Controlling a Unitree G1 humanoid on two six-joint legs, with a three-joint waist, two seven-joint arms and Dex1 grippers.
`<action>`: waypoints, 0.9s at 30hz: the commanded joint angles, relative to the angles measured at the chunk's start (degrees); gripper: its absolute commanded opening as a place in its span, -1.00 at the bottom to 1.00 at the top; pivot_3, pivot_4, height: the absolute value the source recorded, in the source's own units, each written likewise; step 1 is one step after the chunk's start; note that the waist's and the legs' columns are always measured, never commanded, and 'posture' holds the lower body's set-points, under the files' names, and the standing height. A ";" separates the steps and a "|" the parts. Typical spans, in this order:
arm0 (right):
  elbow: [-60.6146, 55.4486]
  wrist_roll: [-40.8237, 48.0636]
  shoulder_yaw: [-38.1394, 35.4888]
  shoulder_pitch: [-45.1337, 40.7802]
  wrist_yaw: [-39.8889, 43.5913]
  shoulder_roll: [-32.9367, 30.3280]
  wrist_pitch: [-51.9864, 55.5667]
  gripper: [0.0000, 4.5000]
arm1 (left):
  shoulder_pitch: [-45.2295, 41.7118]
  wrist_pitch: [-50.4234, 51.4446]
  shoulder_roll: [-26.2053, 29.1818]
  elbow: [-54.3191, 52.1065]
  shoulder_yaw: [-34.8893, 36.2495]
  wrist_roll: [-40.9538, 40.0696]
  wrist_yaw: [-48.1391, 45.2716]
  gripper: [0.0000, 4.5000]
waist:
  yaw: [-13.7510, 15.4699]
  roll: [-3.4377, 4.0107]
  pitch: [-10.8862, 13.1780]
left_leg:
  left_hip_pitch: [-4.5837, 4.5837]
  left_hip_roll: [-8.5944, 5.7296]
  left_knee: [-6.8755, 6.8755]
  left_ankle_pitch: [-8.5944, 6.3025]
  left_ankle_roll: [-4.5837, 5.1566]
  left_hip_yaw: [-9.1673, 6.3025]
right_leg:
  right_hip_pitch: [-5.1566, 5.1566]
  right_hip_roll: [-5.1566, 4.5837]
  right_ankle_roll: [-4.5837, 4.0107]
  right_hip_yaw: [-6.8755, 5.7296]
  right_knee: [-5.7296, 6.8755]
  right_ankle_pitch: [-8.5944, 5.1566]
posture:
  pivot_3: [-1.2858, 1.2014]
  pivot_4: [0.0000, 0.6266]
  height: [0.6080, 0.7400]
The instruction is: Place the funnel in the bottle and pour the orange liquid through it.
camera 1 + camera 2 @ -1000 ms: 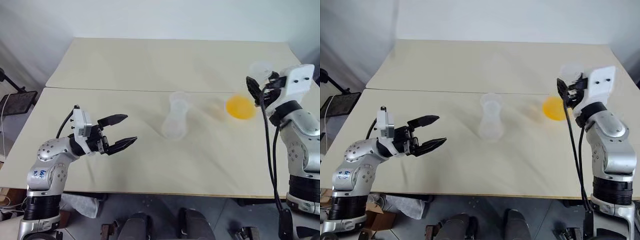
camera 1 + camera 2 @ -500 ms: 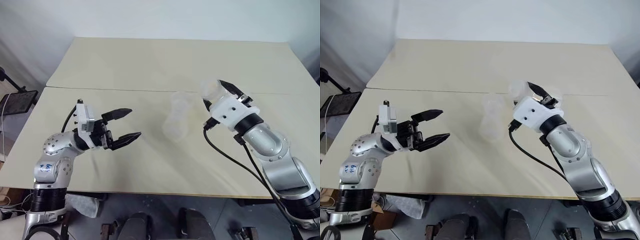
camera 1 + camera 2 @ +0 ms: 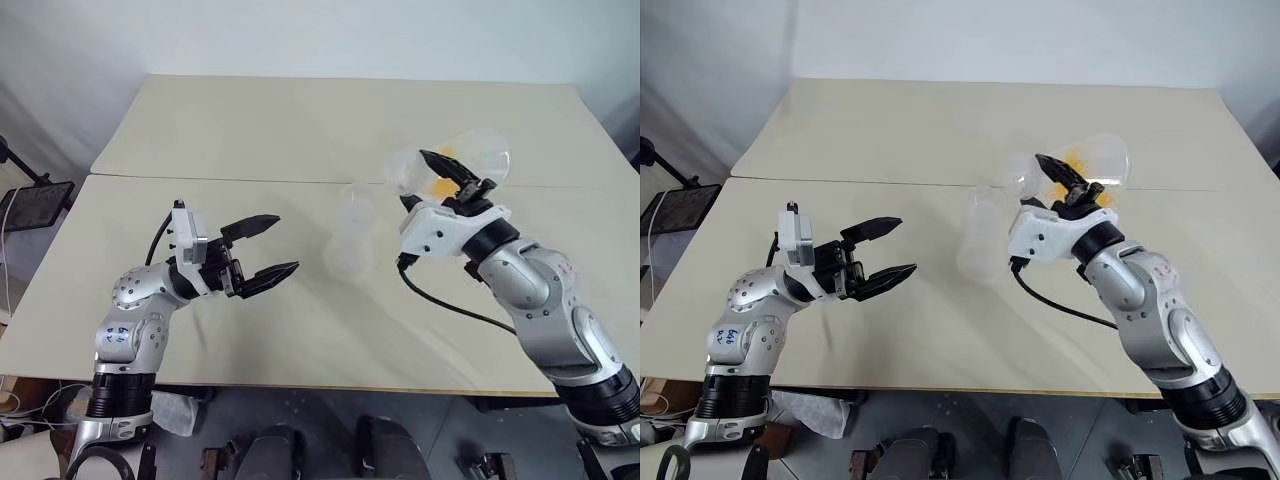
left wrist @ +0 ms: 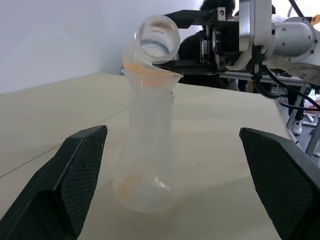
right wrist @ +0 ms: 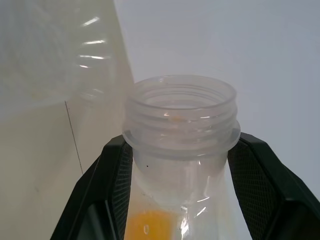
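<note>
We see the funnel (image 4: pixel 152 78) seated in the mouth of the bottle (image 4: pixel 148 155), which stands upright mid-bench (image 3: pixel 300 130). Orange liquid (image 4: pixel 149 80) sits in the funnel, with a trace at the bottle's base. At the bottle's 2 o'clock the right hand (image 3: pixel 447 172) grips a tilted clear flask (image 3: pixel 455 160) (mouth toward the funnel). At 9 o'clock the left hand (image 3: pixel 262 252) hangs wide open, empty.

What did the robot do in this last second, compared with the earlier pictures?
The right gripper, shut on the flask of orange liquid, swung in from the table's right side and tipped it over the funnel in the bottle. The left gripper crept a little closer. It stayed open and empty; the bottle stayed put.
</note>
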 commanded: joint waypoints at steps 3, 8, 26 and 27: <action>-0.32 -4.66 -0.40 -2.20 0.32 0.96 -3.80 0.07 | 0.80 -0.75 0.16 -2.05 -0.44 0.44 0.75 1.00 | -0.03 0.00 0.00 | -0.01 0.00 -0.01 0.00 0.00 -0.01 | 0.00 0.00 0.00 0.00 -0.03 0.00 | 0.03 -0.52 1.00; 0.72 -8.35 -0.29 -2.72 0.30 1.59 -6.81 0.07 | 1.05 -0.54 0.50 -2.26 -0.85 0.91 1.11 1.00 | -0.01 0.00 0.00 | -0.01 0.01 -0.01 0.00 0.00 -0.01 | 0.01 0.01 0.00 -0.01 -0.04 0.00 | 0.03 -0.52 1.00; 3.63 -18.94 -3.00 -3.70 -2.41 0.89 -15.41 0.07 | 1.22 -0.36 0.66 -2.30 -1.40 1.28 1.39 1.00 | -0.05 0.00 0.00 | -0.01 0.02 -0.01 0.01 -0.01 -0.01 | 0.02 0.03 0.00 0.00 -0.05 0.00 | 0.03 -0.52 1.00; 3.76 -19.21 -3.13 -3.71 -2.44 0.88 -15.68 0.07 | 1.21 -0.36 0.65 -2.31 -1.41 1.27 1.40 1.00 | -0.06 0.00 0.00 | -0.01 0.02 -0.01 0.01 -0.01 -0.01 | 0.02 0.03 0.00 0.00 -0.05 0.00 | 0.03 -0.52 1.00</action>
